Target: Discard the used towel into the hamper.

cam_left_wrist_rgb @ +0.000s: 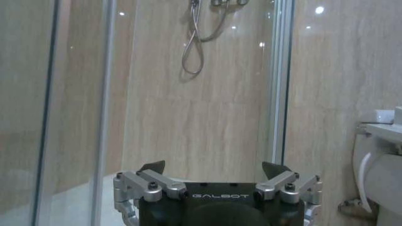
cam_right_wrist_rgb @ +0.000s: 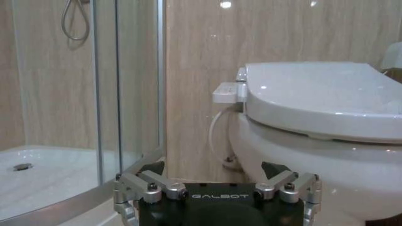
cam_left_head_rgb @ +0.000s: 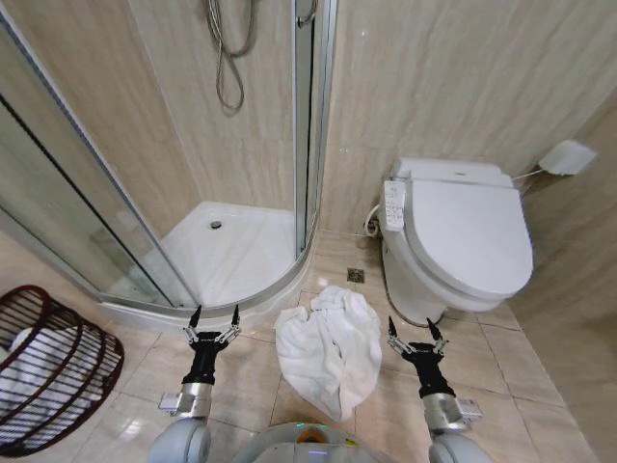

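Right now your left gripper (cam_left_head_rgb: 214, 314) and right gripper (cam_left_head_rgb: 415, 328) both hang empty with fingers spread, flanking the towel (cam_left_head_rgb: 330, 347) crumpled on the floor between them. The hamper (cam_left_head_rgb: 53, 367) lies tipped at far left. Pinch a loose fold and the towel may trail, snagging the hamper's rim.

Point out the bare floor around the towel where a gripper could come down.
Bare tile lies between the towel and the hamper, under the open left gripper, and between towel and toilet, under the open right gripper. It is tight at the towel's far edge, near the shower tray rim and floor drain.
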### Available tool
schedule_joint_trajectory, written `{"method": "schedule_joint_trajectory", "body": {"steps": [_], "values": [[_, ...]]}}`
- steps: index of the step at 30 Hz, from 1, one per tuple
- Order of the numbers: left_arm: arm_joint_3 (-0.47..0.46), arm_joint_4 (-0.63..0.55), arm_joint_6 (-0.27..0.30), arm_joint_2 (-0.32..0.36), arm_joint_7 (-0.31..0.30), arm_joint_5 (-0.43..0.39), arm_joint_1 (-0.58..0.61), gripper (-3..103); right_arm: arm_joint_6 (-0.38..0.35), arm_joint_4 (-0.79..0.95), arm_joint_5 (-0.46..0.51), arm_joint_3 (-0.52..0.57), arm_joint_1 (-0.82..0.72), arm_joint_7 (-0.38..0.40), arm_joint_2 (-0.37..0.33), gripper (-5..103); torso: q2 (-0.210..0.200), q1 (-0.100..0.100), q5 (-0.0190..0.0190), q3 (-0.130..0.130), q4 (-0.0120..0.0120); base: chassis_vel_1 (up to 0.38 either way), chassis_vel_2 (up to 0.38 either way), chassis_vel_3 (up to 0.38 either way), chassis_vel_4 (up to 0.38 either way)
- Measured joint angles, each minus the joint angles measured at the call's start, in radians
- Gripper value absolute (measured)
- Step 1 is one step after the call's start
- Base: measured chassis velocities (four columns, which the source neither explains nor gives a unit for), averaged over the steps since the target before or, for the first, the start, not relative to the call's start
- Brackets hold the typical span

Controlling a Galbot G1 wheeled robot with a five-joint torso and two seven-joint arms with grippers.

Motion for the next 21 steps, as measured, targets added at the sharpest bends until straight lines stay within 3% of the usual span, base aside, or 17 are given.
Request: {"method": "schedule_joint_trajectory", "body": {"steps": [12, 18, 21], "values": [[0.001, 0.02, -0.016, 0.007, 0.0, 0.004, -0.006, 100, -0.01, -0.014, 0.023, -0.003, -0.004, -0.016, 0.0, 100, -0.012, 0.0, -0.0002, -0.015, 0.0002, 0.03, 0.033, 0.033, 0.037], [0.001, 0.024, -0.019, 0.007, -0.043, 0.018, 0.001, 100, -0.081, -0.07, 0.091, -0.015, 0.03, -0.05, -0.046, 100, -0.011, 0.0, 0.0001, -0.015, 0.0, 0.0, 0.0, 0.0, 0.0], [-0.001, 0.006, 0.042, -0.002, -0.093, 0.056, 0.006, 100, -0.162, -0.124, 0.117, -0.036, 0.084, -0.092, -0.092, 100, -0.01, 0.0, -0.0001, -0.014, 0.0, 0.0, 0.0, 0.0, 0.0]]}}
